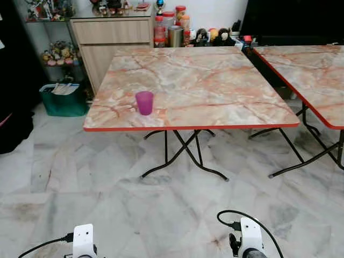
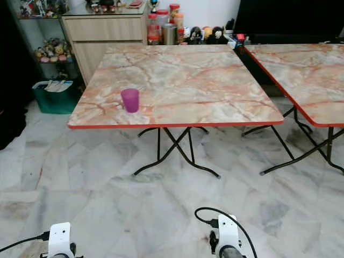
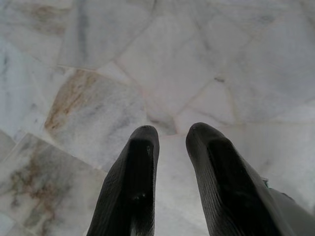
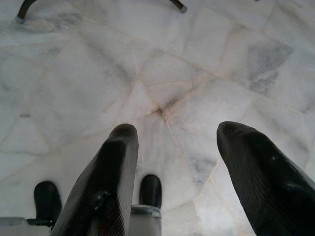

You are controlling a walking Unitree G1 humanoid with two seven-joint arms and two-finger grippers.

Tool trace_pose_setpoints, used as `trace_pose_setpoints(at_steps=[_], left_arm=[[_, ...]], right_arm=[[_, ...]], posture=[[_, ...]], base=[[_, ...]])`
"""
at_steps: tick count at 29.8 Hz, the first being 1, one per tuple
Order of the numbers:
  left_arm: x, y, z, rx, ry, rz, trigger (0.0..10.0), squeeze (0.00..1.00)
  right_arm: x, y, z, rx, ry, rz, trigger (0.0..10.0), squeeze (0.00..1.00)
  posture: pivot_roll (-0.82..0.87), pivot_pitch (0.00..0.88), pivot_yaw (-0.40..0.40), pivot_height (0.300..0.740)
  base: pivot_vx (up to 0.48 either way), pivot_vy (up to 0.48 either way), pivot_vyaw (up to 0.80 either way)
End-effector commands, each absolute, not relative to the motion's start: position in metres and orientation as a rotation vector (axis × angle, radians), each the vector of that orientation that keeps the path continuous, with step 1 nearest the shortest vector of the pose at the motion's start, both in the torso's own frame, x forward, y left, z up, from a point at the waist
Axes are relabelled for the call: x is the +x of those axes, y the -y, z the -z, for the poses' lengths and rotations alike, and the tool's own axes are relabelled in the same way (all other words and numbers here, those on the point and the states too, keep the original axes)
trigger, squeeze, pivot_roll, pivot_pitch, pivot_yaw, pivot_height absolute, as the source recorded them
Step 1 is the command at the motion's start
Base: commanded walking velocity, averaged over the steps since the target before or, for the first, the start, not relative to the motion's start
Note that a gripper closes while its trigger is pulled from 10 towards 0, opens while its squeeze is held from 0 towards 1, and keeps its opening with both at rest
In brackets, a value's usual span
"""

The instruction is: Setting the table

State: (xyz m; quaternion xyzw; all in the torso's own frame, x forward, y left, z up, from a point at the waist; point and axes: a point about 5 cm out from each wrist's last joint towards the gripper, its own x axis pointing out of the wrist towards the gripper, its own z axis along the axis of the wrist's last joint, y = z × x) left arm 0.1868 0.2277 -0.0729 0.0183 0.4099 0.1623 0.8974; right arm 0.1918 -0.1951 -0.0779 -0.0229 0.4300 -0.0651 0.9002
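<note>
- Ahead, the eye views take in a square folding table (image 1: 215, 91) with a pink-veined marble-look top, a red rim and crossed black legs; a second table (image 1: 312, 75) of the same make stands beside it on the right.
- A small purple cup (image 1: 144, 102), translucent and tapered, stands upright near the first table's front left corner.
- Behind the tables are a wood cabinet (image 1: 110, 37), jars (image 1: 172, 27) and a green bin (image 1: 64, 99).
- Down low, the wrist views look at pale marble floor (image 3: 206, 64) in irregular slabs.
- The left gripper (image 3: 172, 147) hangs with its ribbed black fingers slightly apart, holding nothing.
- The right gripper (image 4: 177, 147) hangs with fingers widely spread, also empty.
- Both hang high above the floor, well apart from the cup.
</note>
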Motion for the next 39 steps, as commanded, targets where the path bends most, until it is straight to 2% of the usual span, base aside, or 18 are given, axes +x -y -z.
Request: trace_pose_setpoints(at_steps=[1,9,39], left_arm=[[0.1884,-0.2285,0.0719,0.033,-0.843,-0.345,10.0,0.00],[0.1870,-0.2284,0.0727,0.034,-0.847,-0.343,10.0,0.00],[0.1850,-0.2243,0.0749,0.059,-0.864,-0.297,10.0,0.00]], right_arm=[[0.1963,0.1945,0.0756,-0.047,-0.876,0.136,10.0,0.00],[0.1952,0.1933,0.0764,-0.052,-0.880,0.129,10.0,0.00],[0.1930,0.1923,0.0778,-0.049,-0.891,0.133,10.0,0.00]], posture=[[0.03,0.000,0.009,0.719],[0.03,0.000,0.009,0.719],[0.02,0.000,0.009,0.719]], base=[[0.307,0.000,0.00],[0.333,0.000,0.38],[0.340,0.000,0.00]])
